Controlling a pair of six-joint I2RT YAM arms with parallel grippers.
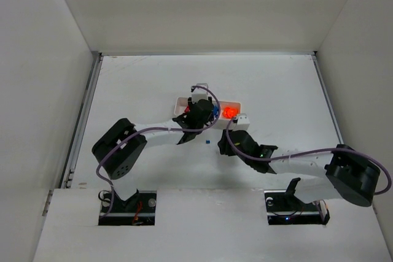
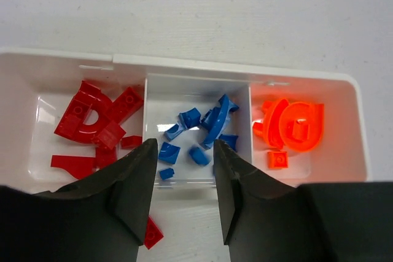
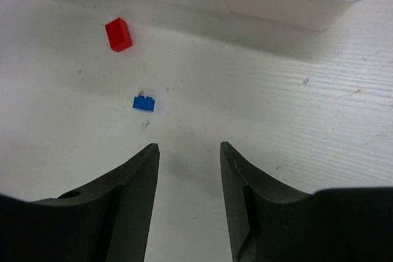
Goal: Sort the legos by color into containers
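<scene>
The white tray [image 2: 184,65] has three compartments: red legos [image 2: 92,124] on the left, blue legos [image 2: 202,130] in the middle, orange legos [image 2: 291,127] on the right. My left gripper [image 2: 183,151] is open and empty, above the near edge of the blue compartment. A loose red brick [image 2: 151,232] lies on the table just in front of the tray. My right gripper [image 3: 189,146] is open and empty over the table. A small blue brick [image 3: 143,103] and the red brick [image 3: 118,34] lie ahead of it, left of centre. The tray's near wall [image 3: 270,4] runs behind them.
In the top view the tray [image 1: 182,99] sits mid-table, mostly under the left wrist [image 1: 198,115]. The blue brick [image 1: 208,142] lies between the two arms. The right gripper [image 1: 226,142] is just right of it. White walls enclose the table.
</scene>
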